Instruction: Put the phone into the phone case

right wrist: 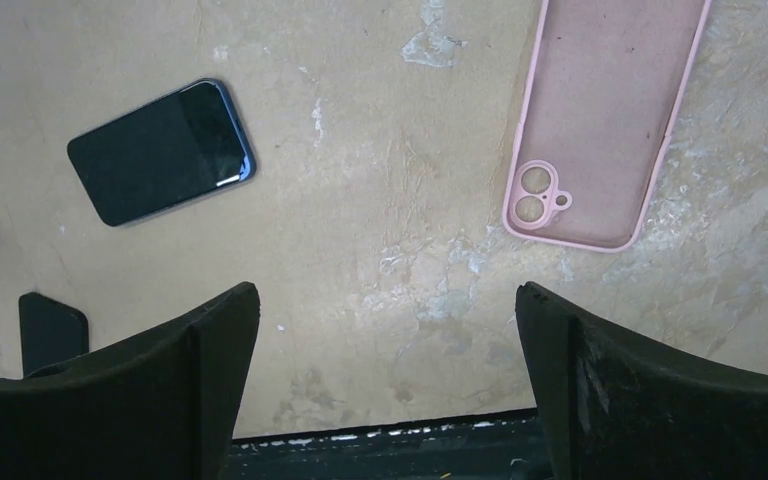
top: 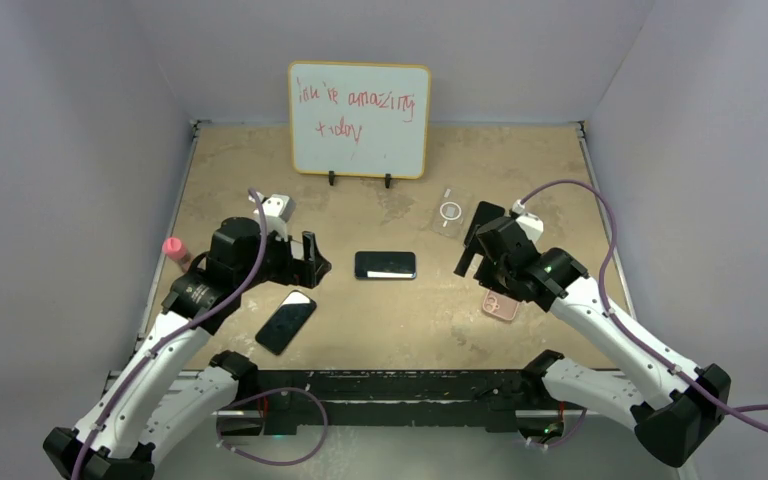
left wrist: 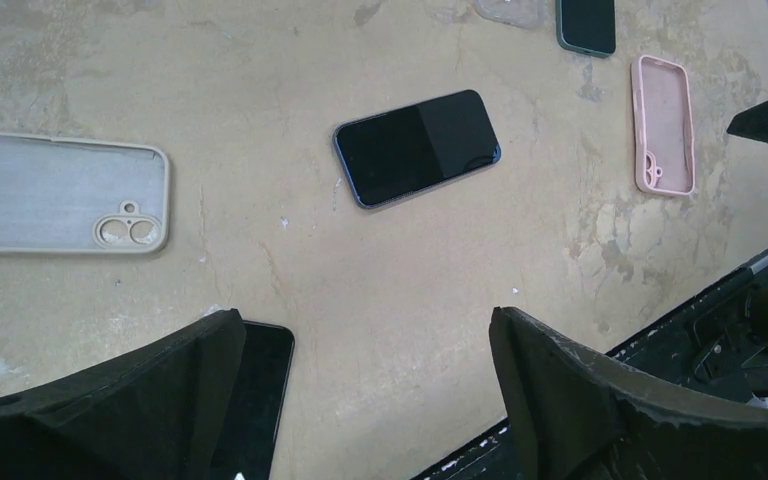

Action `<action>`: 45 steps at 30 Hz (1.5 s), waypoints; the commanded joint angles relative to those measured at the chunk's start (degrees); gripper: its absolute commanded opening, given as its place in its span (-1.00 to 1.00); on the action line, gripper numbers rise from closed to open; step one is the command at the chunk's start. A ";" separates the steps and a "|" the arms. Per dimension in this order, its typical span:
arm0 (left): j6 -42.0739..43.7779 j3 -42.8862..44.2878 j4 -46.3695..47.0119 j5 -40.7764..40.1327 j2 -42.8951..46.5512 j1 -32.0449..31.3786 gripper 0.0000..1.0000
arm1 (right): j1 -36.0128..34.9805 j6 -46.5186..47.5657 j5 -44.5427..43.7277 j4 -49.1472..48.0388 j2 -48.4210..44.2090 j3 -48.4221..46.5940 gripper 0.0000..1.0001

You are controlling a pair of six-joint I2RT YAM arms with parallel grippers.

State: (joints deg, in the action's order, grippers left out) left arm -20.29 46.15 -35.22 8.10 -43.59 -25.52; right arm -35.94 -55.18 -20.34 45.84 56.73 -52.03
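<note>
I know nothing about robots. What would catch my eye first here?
A whiteboard with red handwriting stands at the back of the table. The left gripper and right gripper both hang open above it. Between them lies a dark phone, and an empty pink case lies by the right arm.
</note>
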 commanded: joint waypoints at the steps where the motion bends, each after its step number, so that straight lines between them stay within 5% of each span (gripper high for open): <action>1: 0.58 -0.07 1.96 -0.75 1.00 0.29 0.96 | -0.11 -1.49 -2.85 -1.40 0.13 -0.37 0.98; 14: 0.52 -0.35 2.09 -0.67 2.26 0.29 0.96 | -0.01 1.79 -15.40 -4.94 6.94 -5.29 0.98; 19: 0.35 -0.59 2.20 -0.45 2.56 0.29 0.95 | 1.68 11.14 -17.11 -12.88 11.93 -6.15 0.98; 29: 0.17 -0.85 2.32 -0.20 3.61 0.29 0.94 | 15.85 19.68 -4.20 -25.53 24.27 -5.88 0.98; 45: 0.08 -0.96 2.35 -0.54 2.94 0.29 0.93 | 20.22 20.82 -2.72 -28.43 42.14 -13.16 0.89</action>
State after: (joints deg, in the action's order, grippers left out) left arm -20.34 45.39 -34.85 7.68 -40.56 -25.52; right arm -16.91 -35.48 -24.34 19.25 98.13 -63.02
